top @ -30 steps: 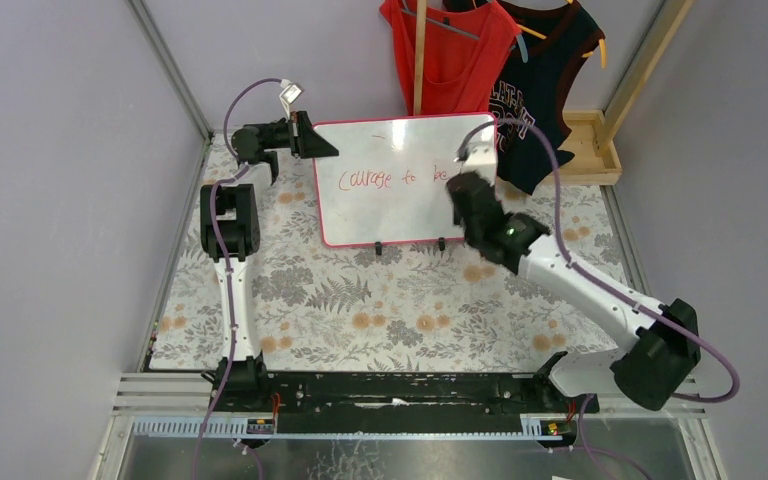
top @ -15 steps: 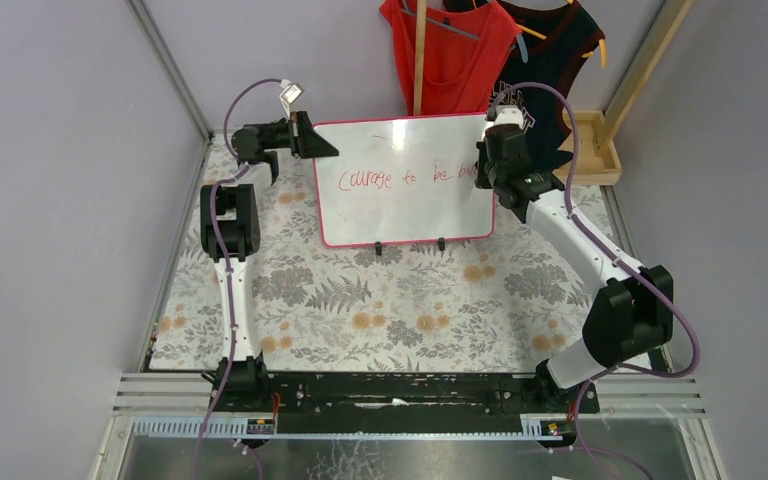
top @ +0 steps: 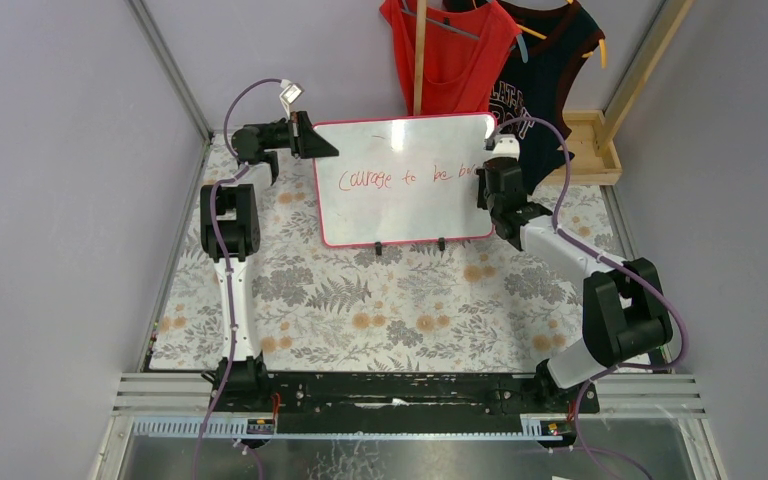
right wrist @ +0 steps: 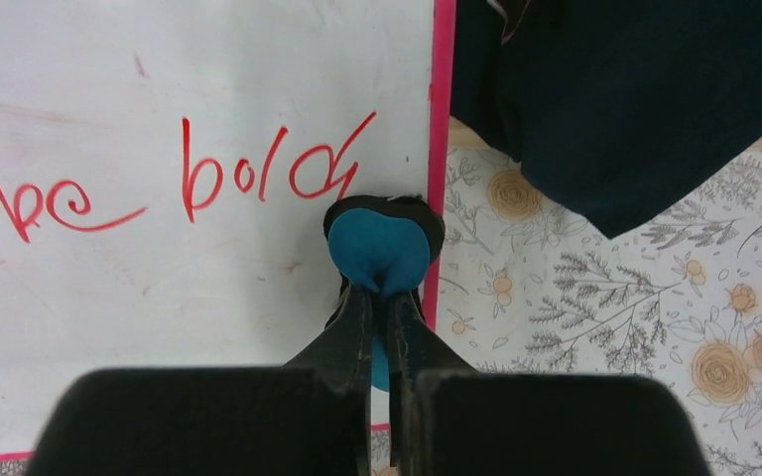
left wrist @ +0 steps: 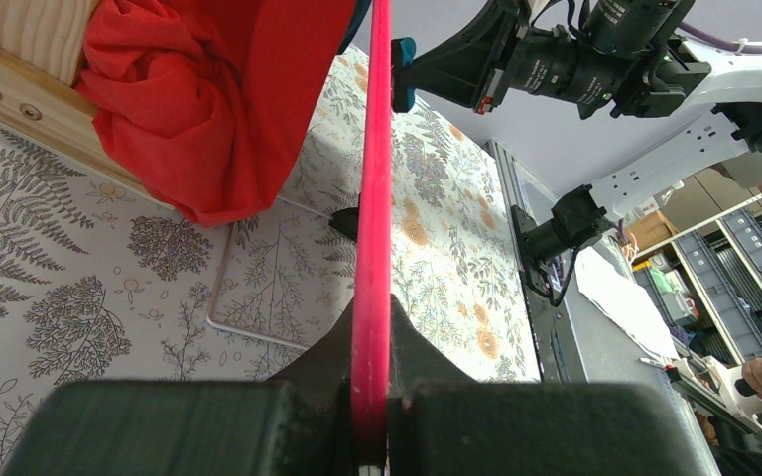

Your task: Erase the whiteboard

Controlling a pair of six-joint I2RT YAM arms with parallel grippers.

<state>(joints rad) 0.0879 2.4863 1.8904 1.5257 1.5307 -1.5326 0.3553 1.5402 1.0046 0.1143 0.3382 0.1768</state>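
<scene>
The whiteboard (top: 400, 200) stands tilted on two black clip feet at the back of the table, with red handwriting "courage to be bold" across its middle. My left gripper (top: 310, 140) is shut on its upper left frame edge (left wrist: 372, 297). My right gripper (top: 490, 180) is shut on a blue-and-black eraser (right wrist: 381, 248). The eraser rests against the whiteboard (right wrist: 159, 278) at its right edge, just below the word "bold".
A red shirt (top: 450, 50) and a dark shirt (top: 550, 70) hang behind the board on a wooden stand (top: 590, 140). The dark shirt (right wrist: 635, 99) is right beside the board's right edge. The table has a floral cloth (top: 390, 300).
My right arm swung from over the board's right part to its right edge, then came down slightly. The eraser now sits below "bold". The left gripper has not moved.
</scene>
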